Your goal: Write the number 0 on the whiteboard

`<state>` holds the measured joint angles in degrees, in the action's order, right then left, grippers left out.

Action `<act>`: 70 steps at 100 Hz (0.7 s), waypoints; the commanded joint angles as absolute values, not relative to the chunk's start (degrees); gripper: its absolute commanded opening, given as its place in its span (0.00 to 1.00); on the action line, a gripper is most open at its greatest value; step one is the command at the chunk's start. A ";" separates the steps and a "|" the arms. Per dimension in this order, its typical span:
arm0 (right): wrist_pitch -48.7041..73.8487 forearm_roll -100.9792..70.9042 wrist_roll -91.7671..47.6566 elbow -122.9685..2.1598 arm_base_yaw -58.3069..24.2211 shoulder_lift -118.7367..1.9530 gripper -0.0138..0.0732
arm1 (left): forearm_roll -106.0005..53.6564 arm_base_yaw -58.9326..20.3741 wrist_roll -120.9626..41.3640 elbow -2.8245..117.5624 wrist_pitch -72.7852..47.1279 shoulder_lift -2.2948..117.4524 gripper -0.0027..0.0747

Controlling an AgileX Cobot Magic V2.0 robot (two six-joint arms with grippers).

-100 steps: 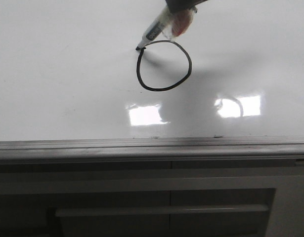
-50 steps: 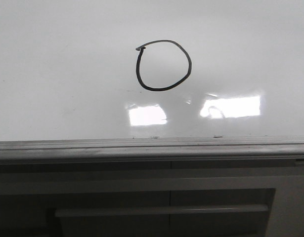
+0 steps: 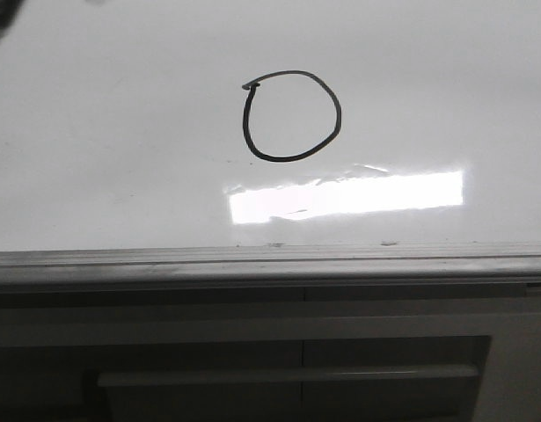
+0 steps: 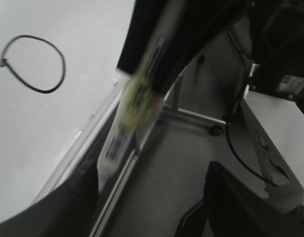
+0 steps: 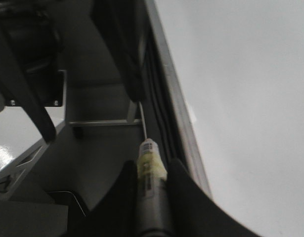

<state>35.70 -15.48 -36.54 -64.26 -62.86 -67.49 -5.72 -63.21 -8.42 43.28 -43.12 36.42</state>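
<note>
Dark grey panelled cabinet front [image 3: 270, 352] below; pale horizontal handle bar [image 3: 288, 375] across it.

The number 0 [image 3: 293, 117] is a thin black ring, nearly round, with a little tick at its upper-left joint. It sits near the middle of the whiteboard [image 3: 103, 149], which is big, white and shiny, with a grey rail along its edge.

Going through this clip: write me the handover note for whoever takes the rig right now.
Left gripper: open; a blurred labelled object crosses its view, grip unclear.
Right gripper: shut on the marker, off the board beside its rail.
The number 0: closed black ring on the whiteboard, above the light glare.
Done: the 0 is drawn.
Left: probably only parking the marker.
</note>
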 commanded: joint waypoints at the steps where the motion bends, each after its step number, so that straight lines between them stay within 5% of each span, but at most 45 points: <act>1: 30.37 -16.10 -37.82 -65.80 -65.17 -67.54 0.10 | -7.91 -65.85 -10.90 47.59 -41.55 39.87 0.58; 41: 30.17 -17.17 -37.82 -65.80 -67.39 -67.69 0.10 | -7.14 -68.10 -10.90 48.56 -42.62 43.35 0.28; 70: 29.96 -17.17 -37.82 -65.92 -67.39 -66.20 0.10 | -7.14 -68.10 -10.90 48.56 -45.01 43.36 0.18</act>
<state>35.17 -17.11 -37.17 -63.96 -67.56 -68.51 -5.50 -67.60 -11.17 46.67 -45.57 43.39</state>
